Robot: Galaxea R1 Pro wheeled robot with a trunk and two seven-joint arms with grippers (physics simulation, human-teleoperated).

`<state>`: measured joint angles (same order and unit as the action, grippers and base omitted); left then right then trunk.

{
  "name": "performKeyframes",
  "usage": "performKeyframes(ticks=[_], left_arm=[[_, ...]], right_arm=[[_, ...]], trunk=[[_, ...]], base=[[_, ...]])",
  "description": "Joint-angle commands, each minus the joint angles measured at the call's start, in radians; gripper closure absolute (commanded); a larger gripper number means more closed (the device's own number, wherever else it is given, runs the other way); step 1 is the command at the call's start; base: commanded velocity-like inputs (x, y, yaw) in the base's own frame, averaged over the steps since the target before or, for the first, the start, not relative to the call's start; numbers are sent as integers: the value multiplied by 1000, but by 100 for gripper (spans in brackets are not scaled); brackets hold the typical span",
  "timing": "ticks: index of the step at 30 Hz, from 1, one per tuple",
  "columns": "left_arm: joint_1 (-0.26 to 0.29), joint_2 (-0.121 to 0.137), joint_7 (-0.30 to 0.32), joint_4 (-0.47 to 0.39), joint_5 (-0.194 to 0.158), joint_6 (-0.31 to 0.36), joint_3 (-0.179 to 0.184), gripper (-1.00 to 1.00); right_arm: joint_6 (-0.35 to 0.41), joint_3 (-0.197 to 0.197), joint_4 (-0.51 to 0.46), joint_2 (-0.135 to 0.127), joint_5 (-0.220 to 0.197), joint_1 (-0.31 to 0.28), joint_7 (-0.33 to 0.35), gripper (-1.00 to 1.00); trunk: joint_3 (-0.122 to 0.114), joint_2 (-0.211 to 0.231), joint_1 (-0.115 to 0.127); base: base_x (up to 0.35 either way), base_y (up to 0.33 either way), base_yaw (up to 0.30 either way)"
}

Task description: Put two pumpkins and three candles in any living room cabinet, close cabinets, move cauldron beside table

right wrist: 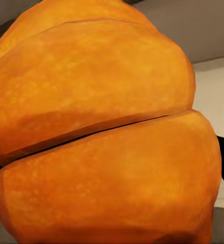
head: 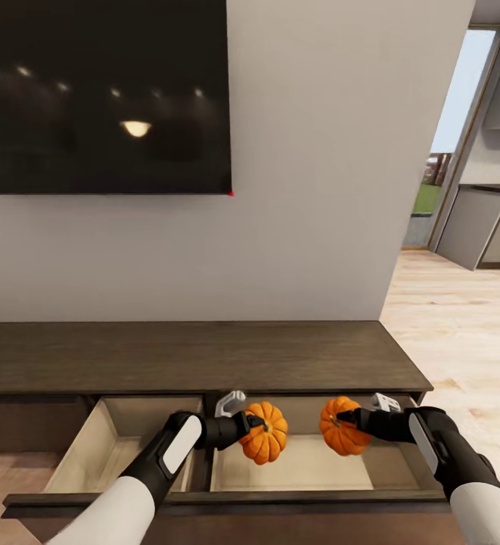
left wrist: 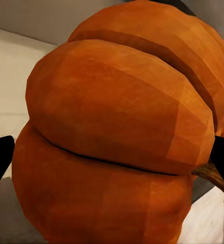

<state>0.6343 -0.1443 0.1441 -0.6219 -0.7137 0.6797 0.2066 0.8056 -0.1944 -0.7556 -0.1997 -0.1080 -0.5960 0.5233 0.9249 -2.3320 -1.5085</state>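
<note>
Hovering two pumpkins over one open drawer, low centre of the frame!

Left hand grips the left pumpkin, right hand clamps the right pumpkin. Both hang just beyond their fingertips, above the pale floor of the cabinet drawer, so each release looks like a straight drop.

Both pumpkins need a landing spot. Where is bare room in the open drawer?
The pale floor of the right compartment lies bare below both pumpkins, left and right. The left compartment looks bare too. Crowded: the middle, where the left gripper and right gripper hold them.
</note>
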Motion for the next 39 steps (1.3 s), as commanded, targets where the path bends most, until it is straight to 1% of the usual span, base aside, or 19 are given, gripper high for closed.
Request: performKeyframes(ticks=[1, 4, 14, 22, 30, 36, 39], left_arm=[[-4, 0, 6, -1, -4, 3, -1, 100], [-4, 0, 6, -1, -12, 3, -1, 100], [-4, 0, 6, -1, -12, 3, -1, 100], [-13, 3, 10, 0, -13, 4, -5, 100], [-16, 2, 11, 1, -13, 5, -6, 100], [-16, 2, 7, 7, -12, -12, -7, 100], [-16, 2, 7, 8, -12, -12, -7, 100]], right_arm=[[7, -2, -1, 0, -4, -1, -3, 100], [7, -2, -1, 0, 1, -1, -3, 100], [7, -2, -1, 0, 1, -1, -3, 100], [7, -1, 15, 5, 7, -13, -10, 100], [10, 2, 24, 5, 12, -17, -12, 100], [11, 7, 30, 5, 14, -18, -12, 100], [11, 7, 30, 5, 14, -18, -12, 100]], trunk=[[1, 0, 0], [1, 0, 0], [1, 0, 0], [-24, 56, 31], [-42, 112, 62], [-60, 154, 85], [-60, 154, 85]], base=[[0, 0, 0], [0, 0, 0], [0, 0, 0], [0, 0, 0], [0, 0, -14], [0, 0, -2], [0, 0, 0]])
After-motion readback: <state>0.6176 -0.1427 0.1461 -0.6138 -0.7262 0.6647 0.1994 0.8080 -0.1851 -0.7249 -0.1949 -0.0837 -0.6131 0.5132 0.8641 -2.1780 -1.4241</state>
